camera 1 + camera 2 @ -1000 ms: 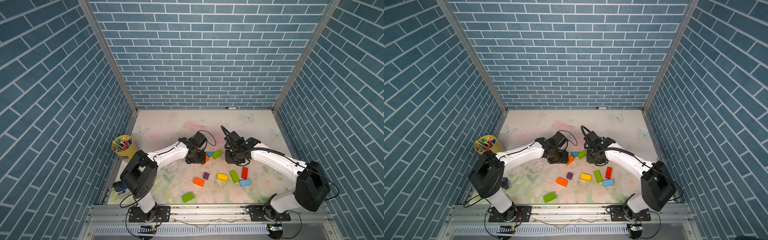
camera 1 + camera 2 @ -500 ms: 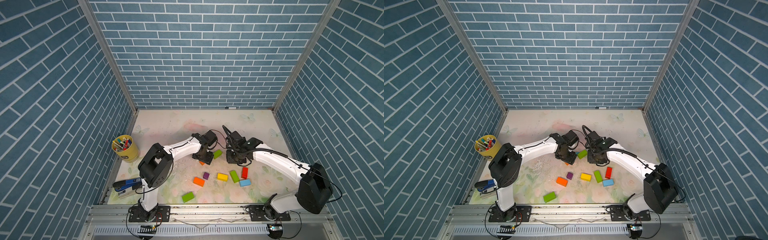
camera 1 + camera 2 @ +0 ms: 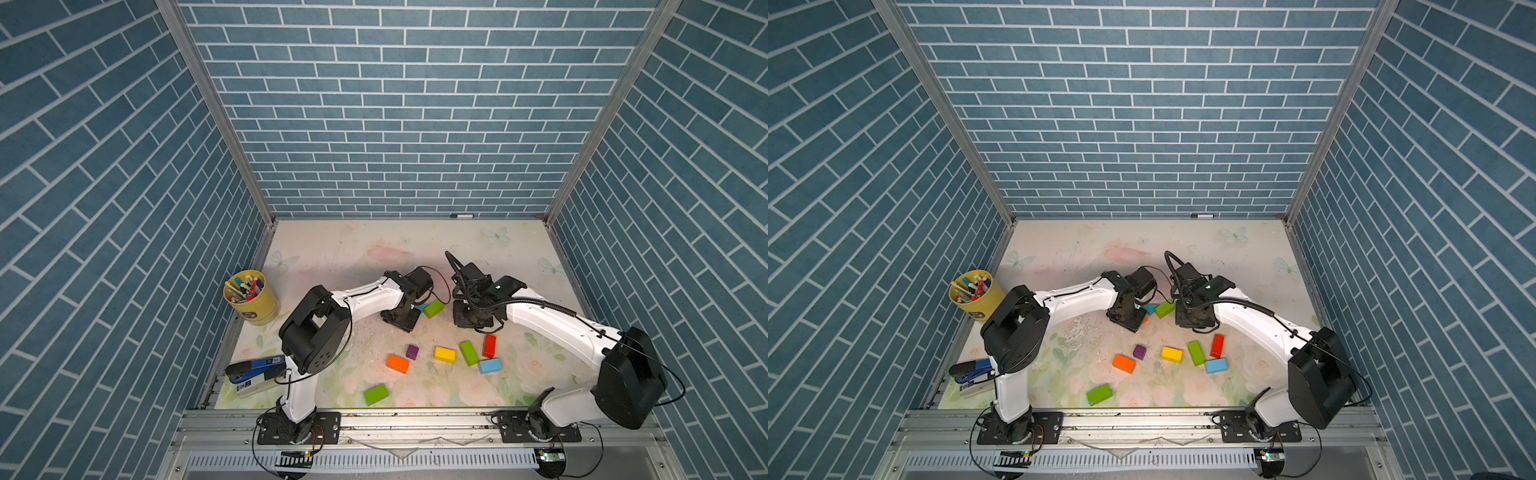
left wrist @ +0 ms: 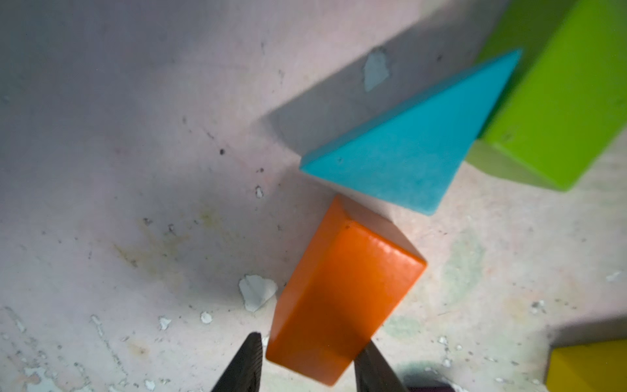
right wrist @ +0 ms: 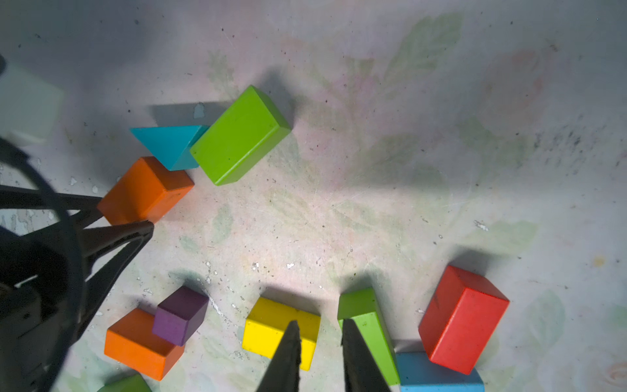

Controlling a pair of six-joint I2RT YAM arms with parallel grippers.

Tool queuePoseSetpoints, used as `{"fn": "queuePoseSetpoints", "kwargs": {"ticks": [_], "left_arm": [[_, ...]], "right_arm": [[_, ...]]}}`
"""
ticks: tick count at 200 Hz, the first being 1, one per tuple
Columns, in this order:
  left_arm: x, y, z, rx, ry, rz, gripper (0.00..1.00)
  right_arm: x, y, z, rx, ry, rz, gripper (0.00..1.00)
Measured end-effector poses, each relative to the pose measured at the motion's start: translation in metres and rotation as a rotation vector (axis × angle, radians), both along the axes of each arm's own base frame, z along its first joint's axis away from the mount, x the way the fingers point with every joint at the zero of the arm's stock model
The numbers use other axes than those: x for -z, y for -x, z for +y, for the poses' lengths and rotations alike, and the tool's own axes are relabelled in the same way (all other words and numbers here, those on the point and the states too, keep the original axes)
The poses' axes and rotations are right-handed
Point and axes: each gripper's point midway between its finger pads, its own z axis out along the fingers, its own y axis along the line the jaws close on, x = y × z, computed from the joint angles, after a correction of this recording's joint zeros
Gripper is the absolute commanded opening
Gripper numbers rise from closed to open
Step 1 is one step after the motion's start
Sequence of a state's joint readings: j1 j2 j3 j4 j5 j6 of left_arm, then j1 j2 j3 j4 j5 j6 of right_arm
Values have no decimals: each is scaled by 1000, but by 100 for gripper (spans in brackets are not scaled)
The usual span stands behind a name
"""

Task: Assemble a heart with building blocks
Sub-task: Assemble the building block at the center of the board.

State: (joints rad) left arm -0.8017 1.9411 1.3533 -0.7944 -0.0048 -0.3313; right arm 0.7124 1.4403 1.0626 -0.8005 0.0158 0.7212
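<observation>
My left gripper (image 4: 310,339) is closing on the near end of an orange brick (image 4: 342,292) lying on the table. Its far end sits beside the teal triangle (image 4: 407,146), which touches a green brick (image 5: 241,135). In a top view the left gripper (image 3: 1133,322) hides most of that orange brick. My right gripper (image 5: 320,322) hovers part open and empty above the gap between a yellow brick (image 5: 271,332) and another green brick (image 5: 366,305). Loose blocks lie nearer the front: purple cube (image 3: 412,351), second orange brick (image 3: 397,363), red brick (image 3: 489,345), light-blue brick (image 3: 489,365), third green brick (image 3: 375,394).
A yellow cup of marker pens (image 3: 250,297) stands at the left edge. In front of it lies a blue-and-white stapler-like gadget (image 3: 257,374). Brick-patterned walls close in three sides, and a metal rail (image 3: 415,419) runs along the front.
My left arm's elbow has swung right and forward, uncovering the stapler-like gadget, and its jaws have narrowed onto the orange brick. The right jaws have closed a little more.
</observation>
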Motion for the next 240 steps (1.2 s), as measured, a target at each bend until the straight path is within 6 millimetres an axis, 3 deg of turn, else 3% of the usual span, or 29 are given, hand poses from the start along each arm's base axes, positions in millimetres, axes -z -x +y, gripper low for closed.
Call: {"fn": "queuePoseSetpoints", "kwargs": {"ticks": [24,49,66,79,95,112,134,165,212,240], "left_arm": [[4,3,3,-15,-8,7,27],[2,11,12,-30,-4,3,25],[-3,20,24,-51,-8,-3,31],[-10,23,30,-65,-10,-13,43],[-14,23,30,-86,1,-22,56],[-15,23,27,-94,16,-18,64],[-23,20,17,-90,41,-19,63],[-32,8,-1,-82,69,-42,54],[-7,12,8,-91,-16,8,55],[-5,4,15,-113,-54,-6,54]], "right_arm": [[0,0,0,0,0,0,20],[2,1,-1,0,2,4,19],[4,3,-2,0,6,10,20],[5,4,-3,0,8,14,20],[6,4,-2,-1,7,14,21],[6,4,-2,-1,7,14,24],[5,4,-3,0,7,13,24],[3,4,-3,0,1,5,24],[0,5,-5,0,-4,-4,24],[0,5,-4,0,-4,-4,24]]}}
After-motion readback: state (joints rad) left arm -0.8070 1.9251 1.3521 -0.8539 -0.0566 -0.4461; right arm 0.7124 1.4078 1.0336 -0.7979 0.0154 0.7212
